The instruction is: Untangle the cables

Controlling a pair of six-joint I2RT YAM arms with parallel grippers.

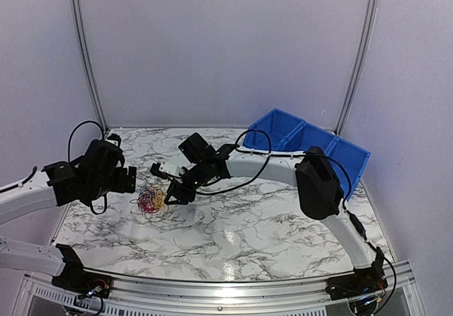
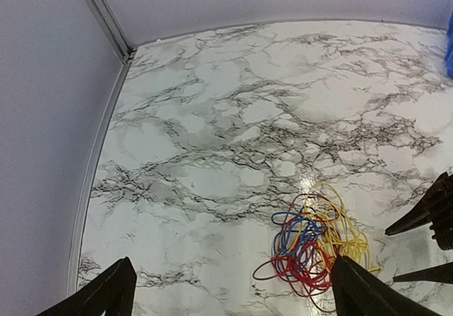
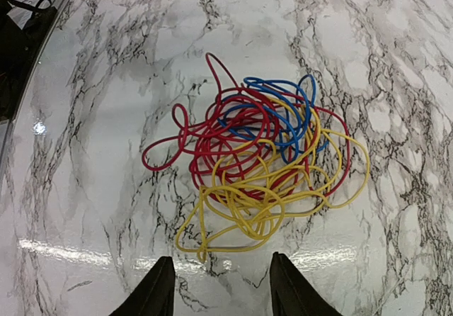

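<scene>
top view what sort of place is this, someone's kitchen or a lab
Most likely a robot lab cell, not a kitchen: a left arm and a right arm bolted at the edge of a marble-patterned table, plain white panels walling it in, and blue bins in the corner.

Cables (image 1: 151,200) are down in one bunch on the table (image 1: 248,238), left of centre. The left gripper (image 1: 129,180) hangs just to their left and the right gripper (image 1: 172,192) just to their right, so the bunch lies between the two. The row of bins (image 1: 304,140) stands well apart at the back right corner.
</scene>
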